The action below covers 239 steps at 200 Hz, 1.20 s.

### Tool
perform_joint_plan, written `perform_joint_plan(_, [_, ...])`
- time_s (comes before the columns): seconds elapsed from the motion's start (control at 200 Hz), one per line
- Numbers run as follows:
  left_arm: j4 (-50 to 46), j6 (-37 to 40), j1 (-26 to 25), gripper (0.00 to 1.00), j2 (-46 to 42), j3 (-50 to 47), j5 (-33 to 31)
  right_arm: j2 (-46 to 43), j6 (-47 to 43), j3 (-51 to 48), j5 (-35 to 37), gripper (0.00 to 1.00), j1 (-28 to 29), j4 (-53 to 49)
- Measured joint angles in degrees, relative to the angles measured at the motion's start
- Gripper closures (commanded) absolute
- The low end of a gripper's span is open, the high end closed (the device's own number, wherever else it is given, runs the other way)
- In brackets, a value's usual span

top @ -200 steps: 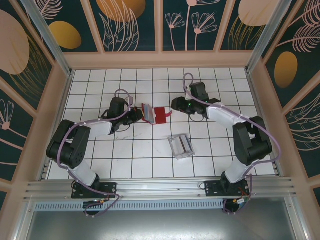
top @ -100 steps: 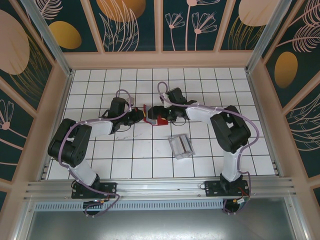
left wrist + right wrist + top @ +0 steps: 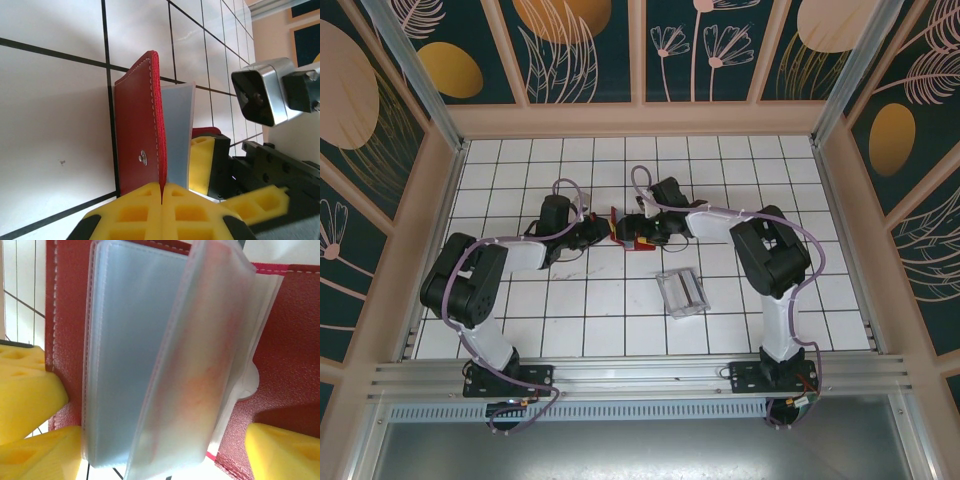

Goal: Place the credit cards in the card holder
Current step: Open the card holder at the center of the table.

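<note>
The red card holder stands open on the tiles mid-table, one cover upright. My left gripper is shut on that cover's edge; its yellow pads pinch the red cover beside a snap stud. Grey-blue plastic sleeves fan out from the spine. My right gripper is open, a finger on each side of the sleeves, above the red lining. I cannot tell whether a credit card sits inside a sleeve.
A clear acrylic slotted tray lies about two tiles nearer the arms, right of centre. Wooden walls ring the white tiled floor. The two arms meet closely at the holder.
A second ago the right gripper was a tile right of the holder; it swung left onto it. The upright cover has turned more edge-on. The left gripper kept its hold.
</note>
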Motion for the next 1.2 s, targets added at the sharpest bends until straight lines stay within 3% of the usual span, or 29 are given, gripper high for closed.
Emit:
perform_joint_plan(0.16, [0.24,-0.20,0.17,1.00,0.26,-0.37,-0.02,0.07,0.92,-0.46,-1.11,0.22,-0.50,1.38])
perform_joint_plan(0.34, [0.24,-0.17,0.17,1.00,0.83,-0.37,-0.04,0.07,1.31,-1.33,-1.92,0.32,-1.49,2.45])
perform_joint_plan(0.806, [0.35,-0.17,0.24,1.00,1.68,-0.37,-0.02,0.48,1.60,-1.70,-2.49,0.29,-2.16,2.91])
perform_joint_plan(0.981, [0.57,0.04,0.44,0.71,2.49,-0.37,0.02,0.50,2.64,-1.68,-1.70,0.31,-2.23,2.91])
perform_joint_plan(1.196, [0.31,0.26,0.44,0.57,4.11,0.81,0.15,1.03,4.37,-1.77,-1.55,0.39,-2.49,3.76])
